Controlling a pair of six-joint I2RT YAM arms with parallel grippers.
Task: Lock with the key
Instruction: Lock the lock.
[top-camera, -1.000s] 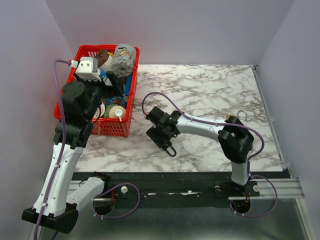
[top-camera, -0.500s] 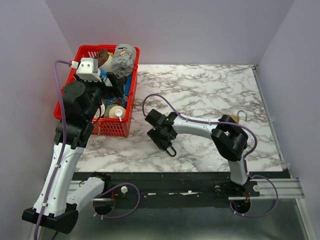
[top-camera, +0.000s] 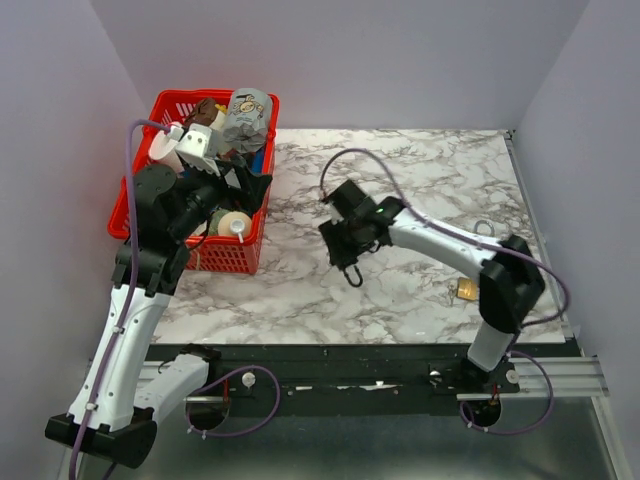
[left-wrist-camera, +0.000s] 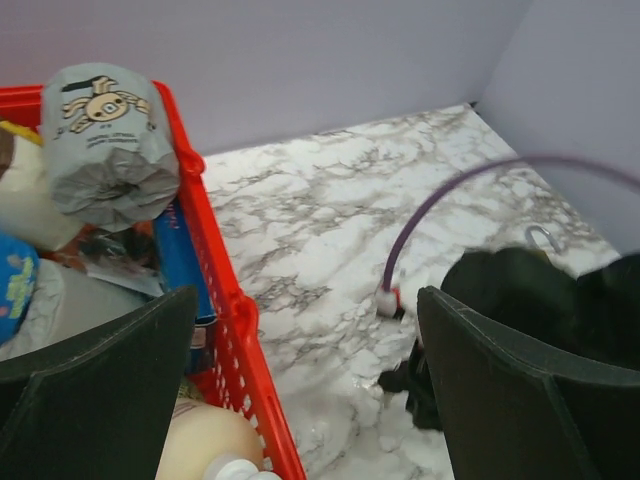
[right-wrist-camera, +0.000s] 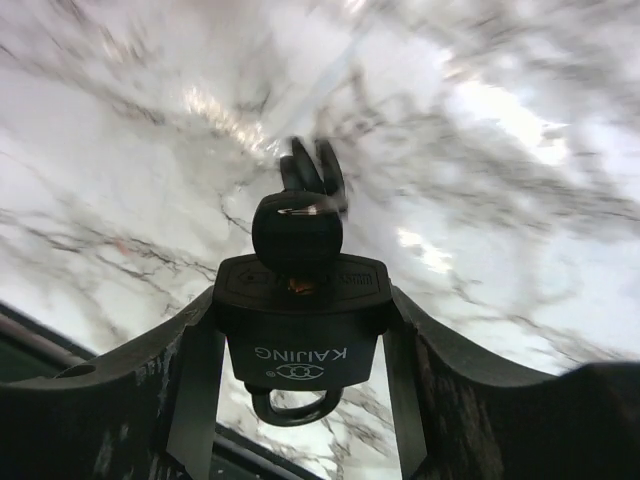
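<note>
Black joints and white link covers on both arms. Found the right arm (top-camera: 440, 245) rising from its base at the near right edge, folded at the elbow and stretched left toward mid-table. Found the right gripper (right-wrist-camera: 298, 320) pointed down at the surface, jaws drawn narrow and clamped on the two flanks of a black padlock (right-wrist-camera: 300, 345). Read "KAIJING" on the body in the wrist view. Saw the shackle (right-wrist-camera: 290, 408) at the end nearer the camera and the key (right-wrist-camera: 297, 228) seated in the opposite end, with more keys (right-wrist-camera: 312, 165) blurred beyond it. Could not tell whether the shackle was latched, nor whether anything touched the table.

Found the left arm (top-camera: 130, 300) standing tall from the near left base, wrist held nearly level over the table. Found the left gripper (left-wrist-camera: 305, 300) above the right wall of a red basket (left-wrist-camera: 215, 260), jaws spread wide, holding nothing.

Recorded a table (top-camera: 420, 170) of white marble with grey veins. Placed the basket at the far left corner, crammed with goods, a grey printed roll (left-wrist-camera: 110, 140) on top. Noted a small brass-coloured block (top-camera: 466, 290) beside the right elbow and a metal hook (top-camera: 485, 226) near the right edge. Noted plain lilac walls (top-camera: 400, 60) on three sides and a purple cable (top-camera: 345, 160) looping over the right wrist.
</note>
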